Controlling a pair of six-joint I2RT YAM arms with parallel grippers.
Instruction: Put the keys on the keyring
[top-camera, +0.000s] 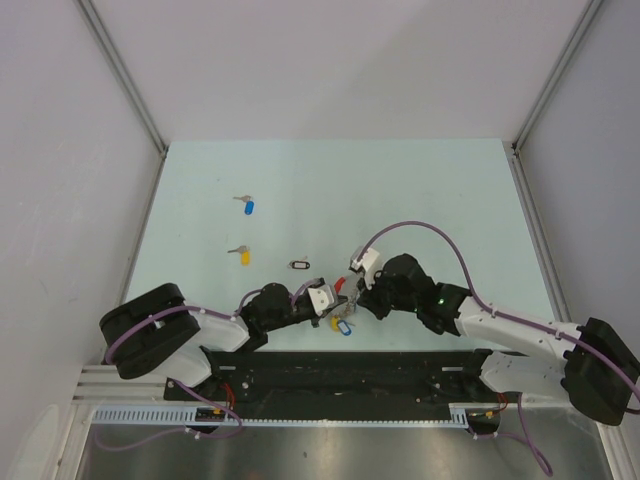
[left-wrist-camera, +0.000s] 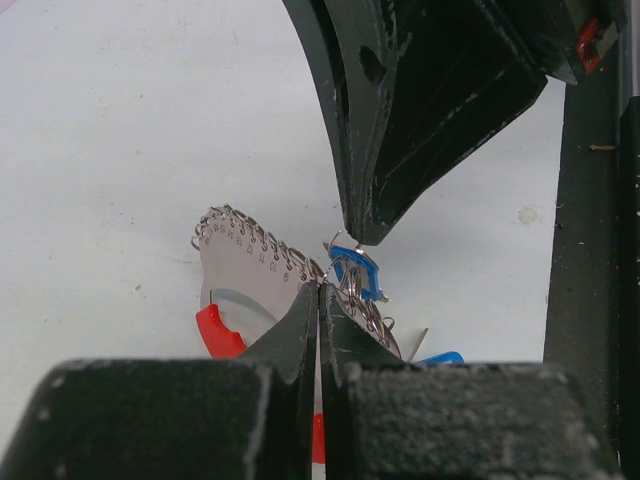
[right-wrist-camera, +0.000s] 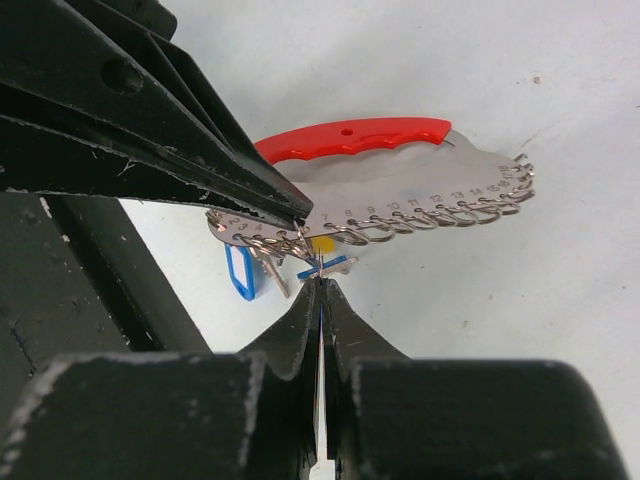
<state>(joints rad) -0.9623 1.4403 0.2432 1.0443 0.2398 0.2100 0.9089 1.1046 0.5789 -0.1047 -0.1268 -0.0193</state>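
Note:
The keyring (right-wrist-camera: 400, 185), a silver numbered plate with small wire rings along its edge and a red plastic arc (right-wrist-camera: 350, 138), is held just above the table between the two arms. My left gripper (left-wrist-camera: 320, 290) is shut on the plate's edge. My right gripper (right-wrist-camera: 321, 282) is shut on a blue-headed key (right-wrist-camera: 328, 267), held edge-on right under the wire rings. A blue-tagged key (right-wrist-camera: 240, 272) hangs from the keyring. In the top view, a loose blue key (top-camera: 248, 207) and a yellow key (top-camera: 243, 256) lie to the far left.
A small black-rimmed oval tag (top-camera: 300, 265) lies on the table just behind the left gripper (top-camera: 327, 298). The black rail (top-camera: 340, 375) runs along the near edge, close under both grippers. White walls enclose the pale table (top-camera: 400, 190).

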